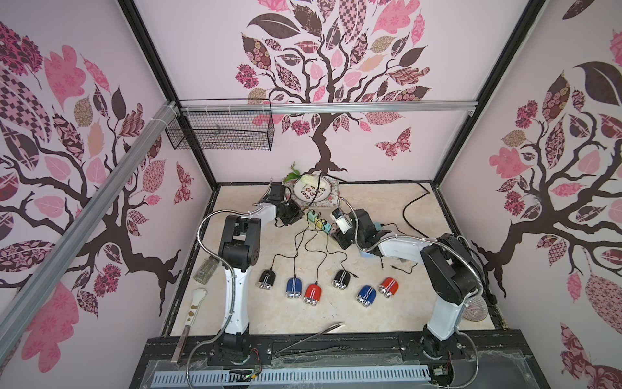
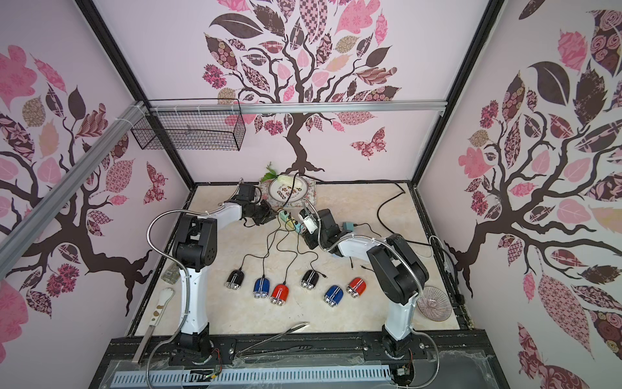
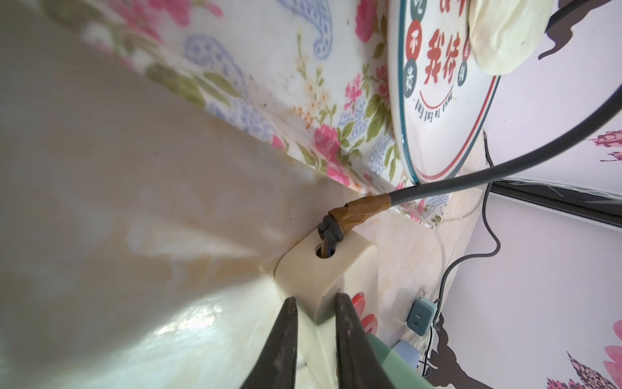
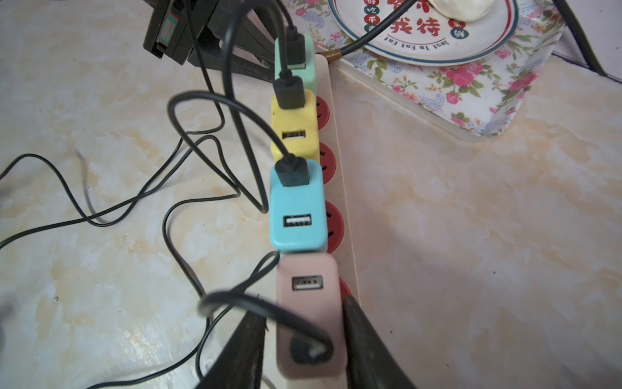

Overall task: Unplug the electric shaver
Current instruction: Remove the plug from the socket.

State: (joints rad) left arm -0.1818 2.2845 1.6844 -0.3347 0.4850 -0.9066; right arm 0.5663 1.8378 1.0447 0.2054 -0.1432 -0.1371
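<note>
Cream strip (image 3: 313, 279) runs from plate (image 4: 478, 40) toward right arm (image 1: 400, 251), left jaws clamped on its far end, right jaws straddling the pink charger (image 4: 306, 310), grip unclear.

Six electric shavers (image 1: 267, 279), two each black, blue, red; four wall chargers (image 4: 298, 205) in one power strip (image 4: 323, 79).

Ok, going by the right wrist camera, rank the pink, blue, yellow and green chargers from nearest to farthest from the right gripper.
1. Pink charger, between the right gripper fingers.
2. Blue charger, next along the power strip.
3. Yellow charger, just past the blue one.
4. Green charger, at the strip's far end, near the plate.
</note>
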